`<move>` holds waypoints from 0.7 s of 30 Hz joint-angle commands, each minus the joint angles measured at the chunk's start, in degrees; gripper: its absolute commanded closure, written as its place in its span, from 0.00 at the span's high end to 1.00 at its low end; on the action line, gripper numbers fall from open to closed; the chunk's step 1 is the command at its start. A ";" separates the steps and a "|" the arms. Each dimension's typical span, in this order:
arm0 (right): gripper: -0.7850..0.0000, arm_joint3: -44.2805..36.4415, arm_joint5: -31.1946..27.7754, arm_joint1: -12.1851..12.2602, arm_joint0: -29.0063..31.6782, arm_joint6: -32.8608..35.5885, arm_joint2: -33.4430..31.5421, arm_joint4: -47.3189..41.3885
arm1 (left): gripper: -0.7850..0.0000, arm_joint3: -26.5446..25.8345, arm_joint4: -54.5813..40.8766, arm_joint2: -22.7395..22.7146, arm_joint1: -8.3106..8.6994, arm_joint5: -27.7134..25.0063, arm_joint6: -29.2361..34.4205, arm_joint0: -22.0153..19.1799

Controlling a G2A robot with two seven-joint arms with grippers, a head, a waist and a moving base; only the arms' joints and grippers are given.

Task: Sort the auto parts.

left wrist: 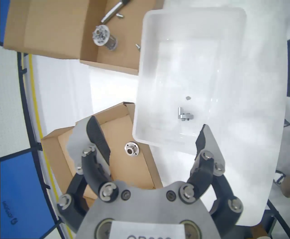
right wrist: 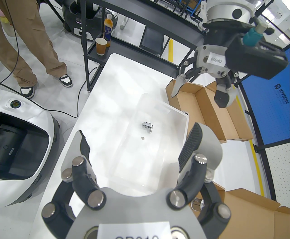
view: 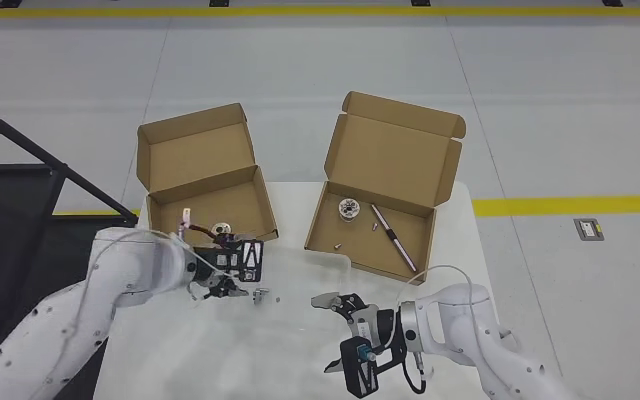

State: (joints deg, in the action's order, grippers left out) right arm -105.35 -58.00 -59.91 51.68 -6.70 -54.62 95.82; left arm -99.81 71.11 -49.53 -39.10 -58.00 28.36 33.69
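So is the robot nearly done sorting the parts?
Nearly, it seems. Done: a flange lies in one box; a hub, a rod and screws lie in the other box. In hand: nothing; the left end effector and right end effector are open and empty. Left: a bracket and a tiny bit in the tray.

Tray [left wrist: 141, 68] up front with a bracket [left wrist: 185, 116] in it, left box [view: 210, 205] and right box [view: 365, 245] just behind
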 commanded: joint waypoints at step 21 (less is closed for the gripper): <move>1.00 0.00 0.00 0.00 0.00 0.00 0.00 0.00 | 1.00 3.78 5.73 14.17 -1.61 2.99 7.50 -4.05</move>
State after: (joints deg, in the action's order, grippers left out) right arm -105.35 -58.00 -59.91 51.68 -6.70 -54.62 95.82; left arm -96.36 75.65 -35.97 -40.28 -55.44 35.50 29.66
